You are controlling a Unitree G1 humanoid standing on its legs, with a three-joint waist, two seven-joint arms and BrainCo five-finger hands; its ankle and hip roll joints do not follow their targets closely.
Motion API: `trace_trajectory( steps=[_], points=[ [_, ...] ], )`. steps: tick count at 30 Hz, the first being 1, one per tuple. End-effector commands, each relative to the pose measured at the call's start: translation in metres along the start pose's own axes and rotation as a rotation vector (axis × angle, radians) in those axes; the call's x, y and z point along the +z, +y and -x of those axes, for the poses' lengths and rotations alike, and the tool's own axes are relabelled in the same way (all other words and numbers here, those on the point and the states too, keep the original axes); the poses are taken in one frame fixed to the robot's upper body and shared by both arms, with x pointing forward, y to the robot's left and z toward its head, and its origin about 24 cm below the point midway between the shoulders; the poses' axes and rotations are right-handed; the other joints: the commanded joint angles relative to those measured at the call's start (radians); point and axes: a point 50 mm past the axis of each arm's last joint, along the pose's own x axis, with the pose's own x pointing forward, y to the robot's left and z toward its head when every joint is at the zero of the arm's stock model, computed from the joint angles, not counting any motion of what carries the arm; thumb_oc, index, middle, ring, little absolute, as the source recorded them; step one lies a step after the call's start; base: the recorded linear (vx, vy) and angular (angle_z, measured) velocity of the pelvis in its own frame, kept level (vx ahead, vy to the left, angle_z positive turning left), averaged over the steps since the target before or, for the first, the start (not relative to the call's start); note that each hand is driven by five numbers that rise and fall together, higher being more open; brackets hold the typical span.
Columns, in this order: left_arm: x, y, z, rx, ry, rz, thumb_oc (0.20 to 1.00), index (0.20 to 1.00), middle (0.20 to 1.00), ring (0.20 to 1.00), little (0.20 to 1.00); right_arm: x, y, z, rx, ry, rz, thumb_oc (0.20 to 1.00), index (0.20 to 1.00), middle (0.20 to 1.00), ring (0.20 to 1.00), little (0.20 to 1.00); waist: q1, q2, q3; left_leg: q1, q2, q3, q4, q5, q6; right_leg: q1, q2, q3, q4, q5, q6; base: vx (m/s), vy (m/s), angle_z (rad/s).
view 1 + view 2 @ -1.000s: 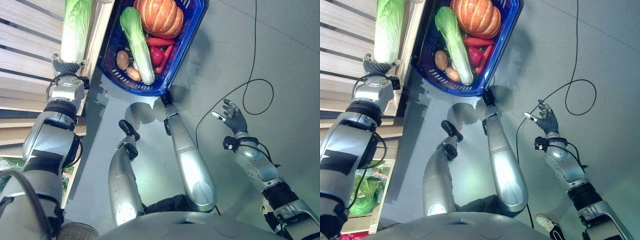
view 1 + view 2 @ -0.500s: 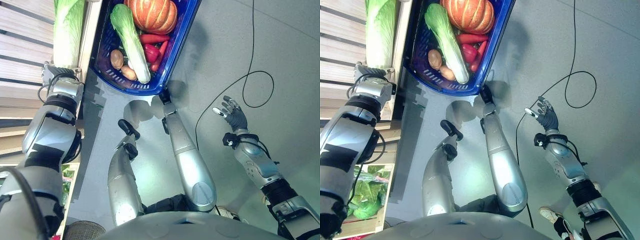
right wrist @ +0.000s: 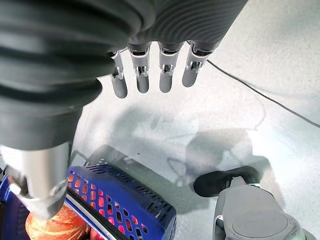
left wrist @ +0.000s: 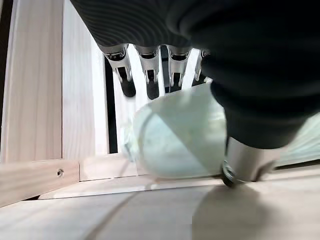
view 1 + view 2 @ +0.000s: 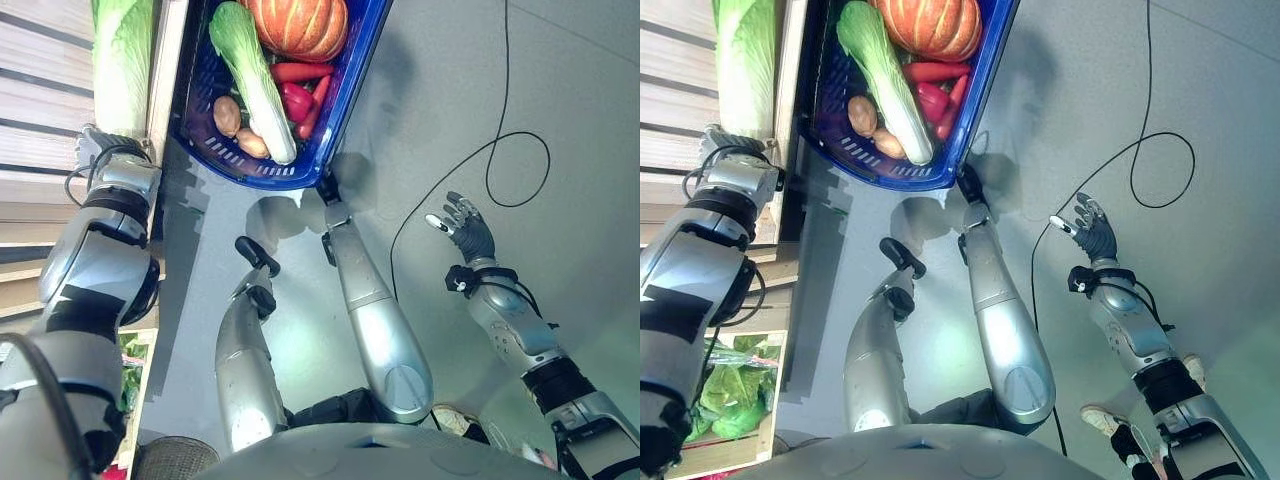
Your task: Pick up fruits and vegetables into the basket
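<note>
Left hand [image 5: 100,143] at upper left of the left eye view, set at the base of a napa cabbage [image 5: 122,60] lying on the wooden slatted shelf [image 5: 40,110]. In the left wrist view the fingers [image 4: 151,75] reach out over the pale cabbage end [image 4: 180,135] with the thumb beside it; they look only loosely bent, and whether the hold has closed I cannot tell.

Blue basket [image 5: 345,95] on the floor at upper centre, just beside the shelf edge. Already inside: a pumpkin [image 5: 298,22], another napa cabbage [image 5: 252,75], red peppers [image 5: 296,100], two potatoes [image 5: 228,115].

Right hand [image 5: 466,226] at mid right, well apart from the basket, fingers spread and relaxed, holding nothing; idle over bare floor.

Step in hand, as I read it: grasping the shelf cabbage. To do it well, wrap fingers and thumb firmly round the thick stalk end before lifting, since the leafy length will sag and swing. Lift clear of the shelf's raised edge, then carry across and lower it alongside the cabbage already there, away from the crowded pumpkin end.
</note>
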Motion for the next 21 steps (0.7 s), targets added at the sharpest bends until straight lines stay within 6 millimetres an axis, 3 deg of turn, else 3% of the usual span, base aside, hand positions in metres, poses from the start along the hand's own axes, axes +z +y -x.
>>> trace_trajectory(
  steps=[1,5,7,15,21],
  points=[
    [-0.025,-0.027,0.004,-0.172,-0.023,-0.010,0.200,0.200,0.200,0.200,0.200,-0.008,-0.006,0.008,-0.003,0.017,-0.022,1.000,1.000,1.000,1.000,1.000,-0.017,-0.032,-0.034,-0.104,0.002,-0.014,0.070,-0.028,0.025,-0.012,0.008,-0.049,0.041,-0.100,0.026,-0.01,0.035,0.00],
    [0.003,-0.042,0.016,-0.354,-0.249,0.111,0.200,0.200,0.200,0.200,0.200,-0.009,-0.006,0.011,-0.004,0.015,-0.016,1.000,1.000,1.000,1.000,1.000,-0.019,-0.024,-0.034,-0.095,-0.001,-0.005,0.061,-0.028,0.027,-0.009,0.008,-0.046,0.038,-0.100,0.028,0.00,0.048,0.01],
    [0.006,-0.045,0.019,-0.403,-0.279,0.139,0.200,0.200,0.200,0.200,0.200,-0.009,-0.007,0.013,-0.004,0.012,-0.013,1.000,1.000,1.000,1.000,1.000,-0.018,-0.019,-0.034,-0.092,-0.004,-0.002,0.056,-0.027,0.029,-0.010,0.007,-0.045,0.038,-0.100,0.029,0.00,0.055,0.05],
    [-0.005,-0.051,0.020,-0.517,-0.228,0.235,0.200,0.200,0.200,0.200,0.200,-0.011,-0.009,0.017,0.002,0.002,0.000,1.000,1.000,1.000,1.000,1.000,-0.015,-0.019,-0.034,-0.072,-0.009,-0.007,0.056,-0.024,0.036,0.016,0.006,-0.046,0.038,-0.104,0.028,-0.01,0.045,0.03],
    [-0.020,-0.049,0.015,-0.507,-0.168,0.257,0.200,0.200,0.200,0.200,0.200,-0.011,-0.008,0.018,0.006,-0.006,0.001,1.000,1.000,1.000,1.000,1.000,-0.004,-0.023,-0.034,-0.052,-0.010,-0.014,0.052,-0.020,0.039,0.043,0.003,-0.056,0.037,-0.107,0.029,-0.02,0.020,0.04]
  ],
)
